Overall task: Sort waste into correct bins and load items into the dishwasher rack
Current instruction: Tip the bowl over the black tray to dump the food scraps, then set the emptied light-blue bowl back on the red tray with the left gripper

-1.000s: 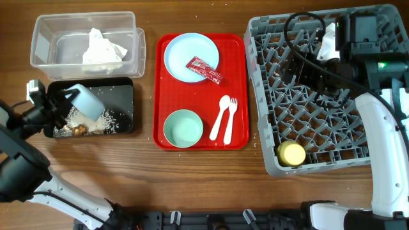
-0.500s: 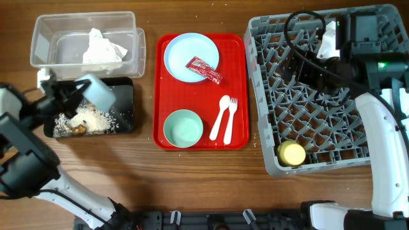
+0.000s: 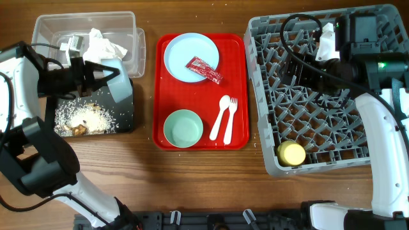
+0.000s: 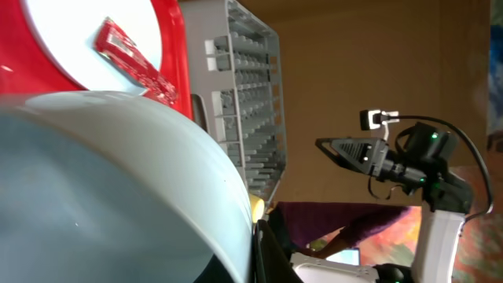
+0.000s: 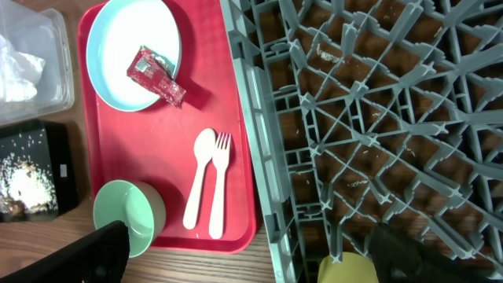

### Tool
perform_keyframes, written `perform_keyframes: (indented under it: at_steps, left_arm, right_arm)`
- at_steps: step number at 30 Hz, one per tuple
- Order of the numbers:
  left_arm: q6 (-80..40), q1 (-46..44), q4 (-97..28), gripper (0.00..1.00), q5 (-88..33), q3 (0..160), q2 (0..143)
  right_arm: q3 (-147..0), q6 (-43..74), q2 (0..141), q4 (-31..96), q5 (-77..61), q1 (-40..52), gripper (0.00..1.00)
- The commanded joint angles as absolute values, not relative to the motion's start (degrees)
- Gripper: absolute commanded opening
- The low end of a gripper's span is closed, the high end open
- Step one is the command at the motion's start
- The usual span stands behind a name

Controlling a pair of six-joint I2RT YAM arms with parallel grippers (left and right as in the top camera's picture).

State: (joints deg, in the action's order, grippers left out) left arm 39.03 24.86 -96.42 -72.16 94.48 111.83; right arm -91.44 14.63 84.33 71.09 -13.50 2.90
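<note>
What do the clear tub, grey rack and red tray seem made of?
Clear rectangular tub: likely thin plastic, glossy; the crumpled white napkin shows through. Large grey grid rack: seemingly moulded plastic, matte, uniform ribs. Flat red serving tray: probably plastic, smooth, even colour.

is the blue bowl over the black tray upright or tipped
Tipped. Overhead, the left gripper holds the bowl on its side above the black tray, where rice lies; the wrist view shows its inside bare.
</note>
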Motion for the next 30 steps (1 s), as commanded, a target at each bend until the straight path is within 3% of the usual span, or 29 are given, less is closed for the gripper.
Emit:
perform_keyframes:
  at_steps: [1,3,4,10,16,28,30]
  left_arm:
    - [35.46,17.26,-91.98,0.04,-72.99,95.48,109.27]
    - [18.0,9.19,-79.7,0.04,-62.02,95.48,109.3]
    - [5.13,3.9,-72.49,0.04,-49.76,95.48,109.3]
    - [-17.28,-19.59,-64.93,0.04,-7.03,94.43,110.17]
    - [-20.64,-30.63,-59.02,0.04,-0.12,92.66,114.24]
    - [-20.62,-31.29,-56.05,0.04,1.61,91.07,114.91]
    - [-20.6,-31.29,-55.64,0.13,2.92,89.62,115.31]
  right_arm:
    - [-92.18,13.56,84.77,70.76,-14.06,2.76,0.99]
    - [-92.18,13.58,84.77,70.78,-14.06,2.76,0.99]
    - [-92.18,13.56,84.77,70.81,-14.06,2.76,0.99]
    - [-92.18,13.56,84.77,70.81,-14.06,2.76,0.99]
    - [-92.18,13.52,84.77,71.18,-14.06,2.76,1.0]
    - [-92.18,13.5,84.77,71.22,-14.06,2.76,0.99]
    - [-92.18,13.52,84.77,71.22,-14.06,2.76,1.0]
